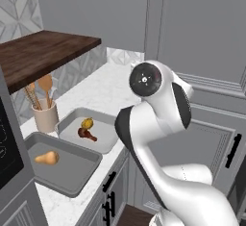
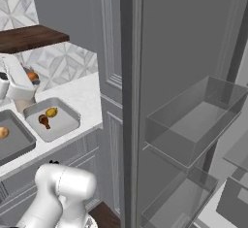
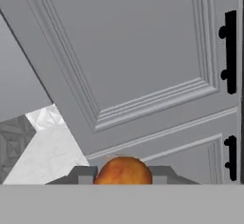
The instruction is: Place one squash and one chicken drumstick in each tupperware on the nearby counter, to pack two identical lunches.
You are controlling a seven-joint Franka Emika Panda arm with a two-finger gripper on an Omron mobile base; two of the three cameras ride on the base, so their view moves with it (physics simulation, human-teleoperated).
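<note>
While the fingers (image 3: 124, 179) clench an orange-brown drumstick (image 3: 124, 171) at the hand view's bottom centre, it looks light, rigid and rounded, probably slippery; gripping across its thick end seems safest.

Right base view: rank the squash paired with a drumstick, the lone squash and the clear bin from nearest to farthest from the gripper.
From the gripper, shut on the held drumstick:
1. paired squash, just below and to the right of it.
2. lone squash, at the left edge, lower down.
3. clear bin, far across on the right.
</note>
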